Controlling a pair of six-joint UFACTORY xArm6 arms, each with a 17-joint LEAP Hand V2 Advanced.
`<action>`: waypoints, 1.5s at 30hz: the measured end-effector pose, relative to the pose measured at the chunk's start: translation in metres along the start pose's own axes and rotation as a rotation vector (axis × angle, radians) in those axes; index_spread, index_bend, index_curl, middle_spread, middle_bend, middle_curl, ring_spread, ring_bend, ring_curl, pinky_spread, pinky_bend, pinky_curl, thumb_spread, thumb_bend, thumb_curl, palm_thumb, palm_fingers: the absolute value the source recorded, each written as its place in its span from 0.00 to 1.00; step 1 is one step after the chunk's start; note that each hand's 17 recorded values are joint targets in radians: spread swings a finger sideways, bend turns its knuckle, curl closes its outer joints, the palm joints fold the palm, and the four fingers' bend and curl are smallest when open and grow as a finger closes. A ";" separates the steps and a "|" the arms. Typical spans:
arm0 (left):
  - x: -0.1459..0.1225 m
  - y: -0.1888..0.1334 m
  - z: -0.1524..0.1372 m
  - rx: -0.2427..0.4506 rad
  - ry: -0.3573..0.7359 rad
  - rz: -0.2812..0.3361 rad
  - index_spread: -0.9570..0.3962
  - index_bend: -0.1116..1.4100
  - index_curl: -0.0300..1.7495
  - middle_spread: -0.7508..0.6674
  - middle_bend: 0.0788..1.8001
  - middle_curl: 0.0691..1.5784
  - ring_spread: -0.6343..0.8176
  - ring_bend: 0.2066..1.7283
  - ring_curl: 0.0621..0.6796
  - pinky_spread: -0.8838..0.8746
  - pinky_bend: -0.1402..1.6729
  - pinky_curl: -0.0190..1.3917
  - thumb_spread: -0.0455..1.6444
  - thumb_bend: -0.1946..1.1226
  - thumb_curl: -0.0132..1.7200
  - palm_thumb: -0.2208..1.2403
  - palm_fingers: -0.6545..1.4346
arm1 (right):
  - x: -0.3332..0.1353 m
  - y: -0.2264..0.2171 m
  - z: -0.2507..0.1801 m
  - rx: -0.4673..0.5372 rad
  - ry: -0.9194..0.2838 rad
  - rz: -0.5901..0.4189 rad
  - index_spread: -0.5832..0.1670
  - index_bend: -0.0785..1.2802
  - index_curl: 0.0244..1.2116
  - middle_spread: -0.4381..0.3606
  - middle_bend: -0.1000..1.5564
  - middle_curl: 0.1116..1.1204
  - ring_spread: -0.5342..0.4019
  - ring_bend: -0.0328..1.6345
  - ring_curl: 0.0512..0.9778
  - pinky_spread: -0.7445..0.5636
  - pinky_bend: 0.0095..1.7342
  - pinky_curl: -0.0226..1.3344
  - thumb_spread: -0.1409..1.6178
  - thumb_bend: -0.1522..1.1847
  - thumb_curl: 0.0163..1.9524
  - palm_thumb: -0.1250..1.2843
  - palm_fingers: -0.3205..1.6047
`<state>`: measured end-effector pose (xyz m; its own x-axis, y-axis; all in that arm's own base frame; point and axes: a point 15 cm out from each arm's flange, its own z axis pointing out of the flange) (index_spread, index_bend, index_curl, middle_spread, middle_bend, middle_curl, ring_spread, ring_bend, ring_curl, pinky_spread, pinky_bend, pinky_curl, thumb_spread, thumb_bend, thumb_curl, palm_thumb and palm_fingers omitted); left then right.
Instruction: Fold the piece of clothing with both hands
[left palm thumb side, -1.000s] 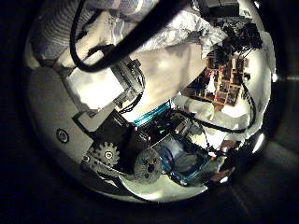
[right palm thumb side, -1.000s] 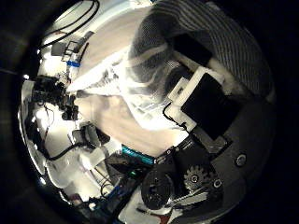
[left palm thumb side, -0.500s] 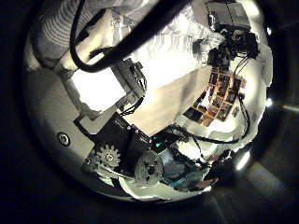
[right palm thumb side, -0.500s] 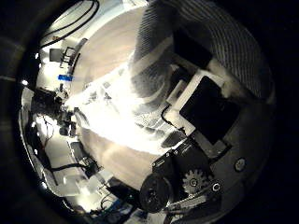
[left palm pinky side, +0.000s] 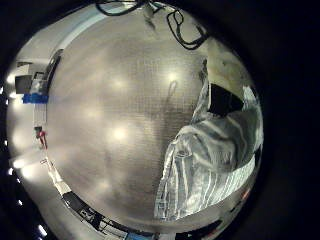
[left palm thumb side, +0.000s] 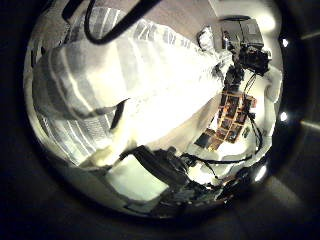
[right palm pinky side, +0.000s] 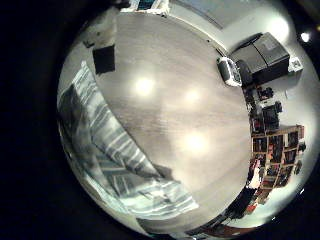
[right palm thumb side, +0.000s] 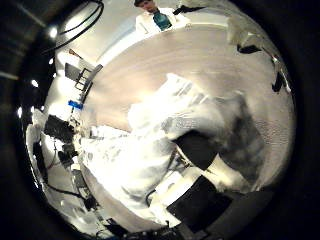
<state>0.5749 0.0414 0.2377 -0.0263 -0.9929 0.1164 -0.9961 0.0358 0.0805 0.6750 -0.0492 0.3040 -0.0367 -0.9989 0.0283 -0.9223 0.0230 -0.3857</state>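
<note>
A striped piece of clothing (left palm thumb side: 130, 80) fills much of the left thumb side palm view, close to the palm, and runs over my left hand's finger parts (left palm thumb side: 145, 182). In the right thumb side palm view the cloth (right palm thumb side: 165, 135) is bunched over my right hand's fingers (right palm thumb side: 205, 195).
Both thumb side views have shifted, so both hands have moved. The finger parts fill less of each view, and the cloth now fills more of the left one.
</note>
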 end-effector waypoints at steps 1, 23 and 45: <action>0.000 -0.001 -0.007 0.015 -0.002 0.000 0.46 0.20 0.56 0.50 0.14 0.40 0.28 0.62 0.69 0.28 0.44 0.66 0.71 0.13 0.23 0.44 0.30 | 0.011 0.000 -0.009 0.004 0.006 0.013 0.17 0.27 0.40 0.33 0.47 0.43 0.43 0.65 0.45 0.52 0.60 0.53 0.78 0.09 0.25 0.45 0.25; 0.063 0.076 0.029 -0.081 0.006 0.186 0.69 0.19 0.32 0.71 0.06 0.22 0.63 0.34 0.38 0.73 0.23 0.41 0.72 0.13 0.20 0.38 0.33 | 0.082 0.149 -0.021 -0.526 -0.090 -0.052 0.26 0.19 0.33 0.46 0.34 0.29 0.57 0.52 0.28 0.85 0.45 0.41 0.74 0.09 0.17 0.29 0.22; 0.059 0.082 0.067 -0.127 0.007 0.178 0.69 0.19 0.26 0.69 0.05 0.17 0.68 0.29 0.31 0.75 0.23 0.33 0.72 0.13 0.19 0.37 0.36 | 0.052 0.202 0.069 -0.764 -0.110 -0.164 0.37 0.18 0.25 0.49 0.30 0.25 0.57 0.54 0.23 0.89 0.44 0.33 0.67 0.10 0.17 0.34 0.32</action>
<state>0.4862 -0.0221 0.1845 -0.1998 -0.9687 0.1473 -0.9571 0.2252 0.1821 0.5128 -0.0990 0.1640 0.1245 -0.9892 -0.0770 -0.9229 -0.1440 0.3572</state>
